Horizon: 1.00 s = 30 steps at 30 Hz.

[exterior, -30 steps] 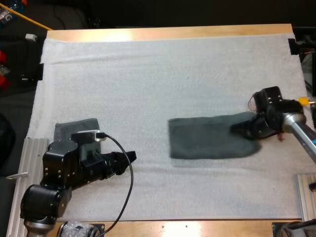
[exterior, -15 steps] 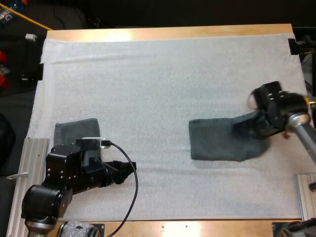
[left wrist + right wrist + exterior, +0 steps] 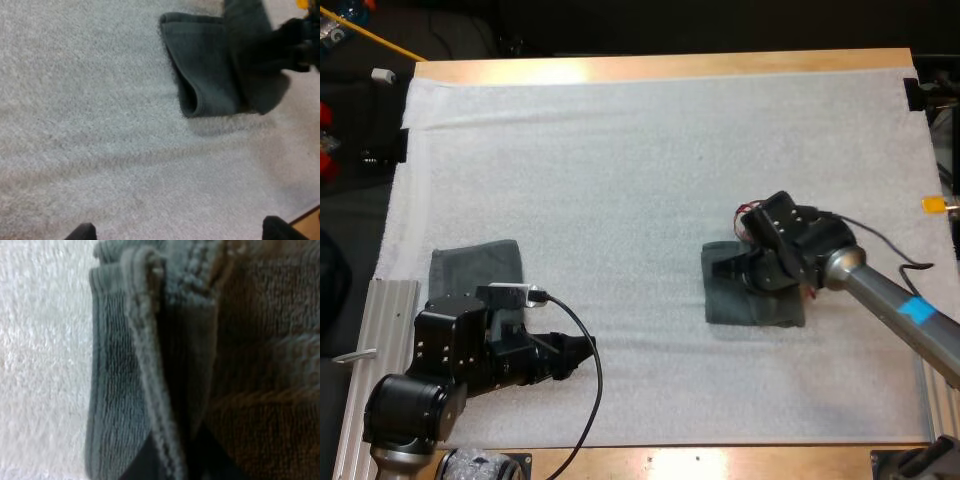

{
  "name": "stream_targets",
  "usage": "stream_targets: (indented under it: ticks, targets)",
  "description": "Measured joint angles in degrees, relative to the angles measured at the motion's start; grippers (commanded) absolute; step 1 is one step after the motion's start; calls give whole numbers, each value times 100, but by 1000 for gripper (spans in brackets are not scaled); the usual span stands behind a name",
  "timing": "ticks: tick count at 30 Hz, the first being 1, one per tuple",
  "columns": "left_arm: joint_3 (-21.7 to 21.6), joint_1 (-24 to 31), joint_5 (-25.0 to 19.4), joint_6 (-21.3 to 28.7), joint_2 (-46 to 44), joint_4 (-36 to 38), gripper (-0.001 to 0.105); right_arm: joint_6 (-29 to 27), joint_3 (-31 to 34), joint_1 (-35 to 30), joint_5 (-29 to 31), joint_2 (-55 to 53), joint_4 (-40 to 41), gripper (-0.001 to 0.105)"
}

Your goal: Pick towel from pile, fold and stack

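A dark grey-green towel (image 3: 752, 306) lies on the white mat (image 3: 620, 160), right of centre, doubled over on itself. My right gripper (image 3: 728, 268) is low over the towel's left end, shut on the towel's hemmed edge (image 3: 145, 365), which runs between its fingers. In the left wrist view the towel (image 3: 205, 75) shows a rounded fold, with the right gripper (image 3: 300, 40) at its far side. My left gripper (image 3: 585, 348) hovers over bare mat at the near left, open, its fingertips (image 3: 85, 232) wide apart. A folded towel (image 3: 475, 268) lies behind the left arm.
Aluminium rails stand at the near left (image 3: 380, 330) and near right (image 3: 940, 395) table corners. The wooden table edge (image 3: 660, 66) runs along the far side. Bare mat spreads between the two towels and across the far half.
My right gripper swept leftward with the towel's right end, laying it over the rest, so the towel is now about half as long. The left arm drew slightly nearer.
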Motion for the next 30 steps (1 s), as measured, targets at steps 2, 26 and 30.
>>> stream_targets:
  ticks: [2, 26, 30]
  targets:
    - [0, 0, 39, 8, 0, 0, 63, 128, 0, 0, -2, 110, -74, 0]
    - [0, 0, 79, 31, 0, 0, 63, 494, 0, 308, -1245, 265, -685, 59]
    - [0, 0, 79, 31, 0, 0, 63, 605, 0, 557, -1252, 284, -706, 59]
